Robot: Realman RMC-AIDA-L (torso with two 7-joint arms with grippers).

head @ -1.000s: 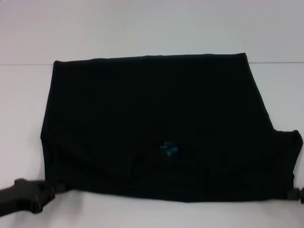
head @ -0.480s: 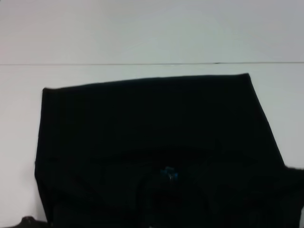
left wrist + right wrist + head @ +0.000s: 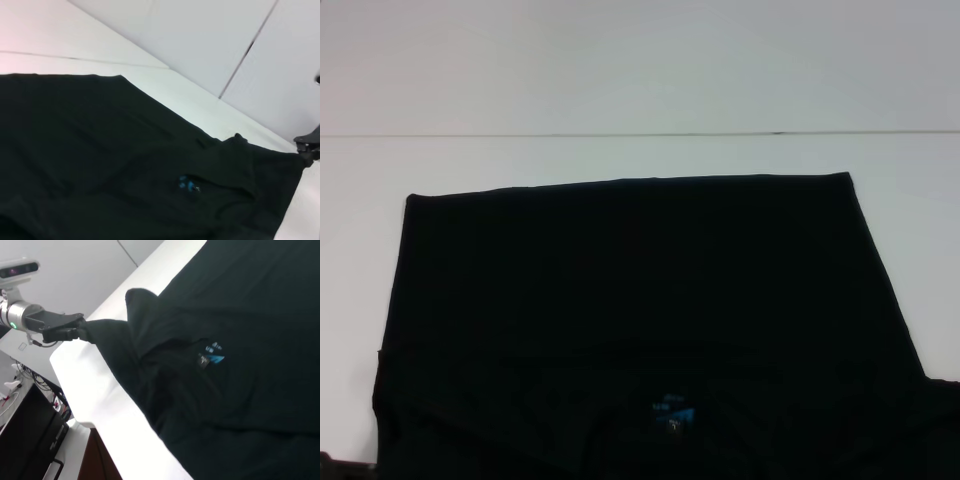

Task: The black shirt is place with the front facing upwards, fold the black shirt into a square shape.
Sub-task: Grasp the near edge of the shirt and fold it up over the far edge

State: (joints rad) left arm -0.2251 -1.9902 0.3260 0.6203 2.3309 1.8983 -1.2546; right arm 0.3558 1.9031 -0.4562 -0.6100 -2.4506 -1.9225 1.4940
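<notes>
The black shirt (image 3: 640, 300) lies spread on the white table (image 3: 620, 80), and its near part runs off the bottom of the head view. Its small blue neck label (image 3: 672, 415) sits near the front middle. In the right wrist view my left gripper (image 3: 75, 332) is shut on a shirt corner (image 3: 100, 332), which it holds lifted just off the table's edge. The left wrist view shows my right gripper (image 3: 306, 156) at the far side, pinching the other raised corner of the shirt (image 3: 100, 150). No print shows on the cloth.
Bare white table lies beyond the shirt's far edge, crossed by a thin seam (image 3: 620, 134). The table's front edge (image 3: 100, 405) drops off to a dark cabinet and loose cables (image 3: 30, 390) below.
The shirt has slid toward me: its far edge and the blue label moved down the head view. My right gripper dropped out of the bottom of that view, and my left one nearly did.
</notes>
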